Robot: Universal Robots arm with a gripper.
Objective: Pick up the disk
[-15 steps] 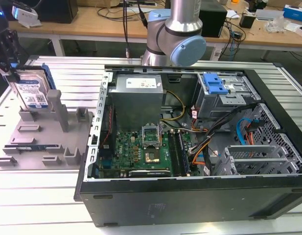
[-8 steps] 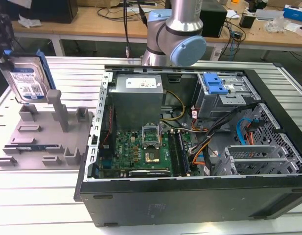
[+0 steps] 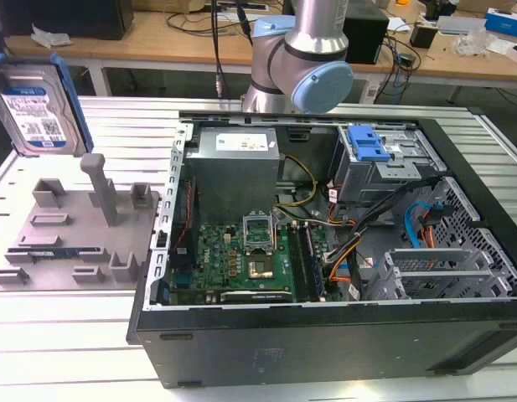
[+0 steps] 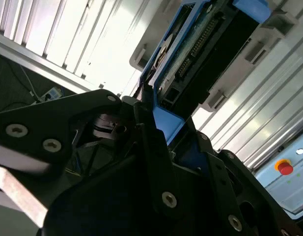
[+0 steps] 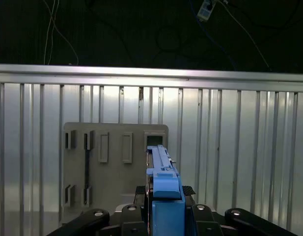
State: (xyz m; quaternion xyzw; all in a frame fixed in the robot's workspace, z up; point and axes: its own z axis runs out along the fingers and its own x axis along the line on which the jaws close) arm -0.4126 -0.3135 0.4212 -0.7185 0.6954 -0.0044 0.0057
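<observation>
The disk point(image 3: 38, 110), silver with a white-and-blue label and blue side rails, hangs upright at the exterior view's far left, above the back of the grey fixture tray point(image 3: 65, 243). In the first wrist view I look down its thin edge point(image 5: 160, 162) onto the tray point(image 5: 114, 169). My gripper point(image 5: 164, 196) is shut on the disk's blue rail, a black finger on each side. The second wrist view shows the disk's circuit-board side point(image 4: 200, 49) and my gripper point(image 4: 158, 125) clamped at its end.
An open computer case point(image 3: 325, 335) takes up the middle and the exterior view's right, with a motherboard point(image 3: 241, 260), power supply point(image 3: 237, 159) and blue-handled drive cage point(image 3: 367, 144). The arm's base point(image 3: 300, 59) stands behind it. A workbench with cables runs along the back.
</observation>
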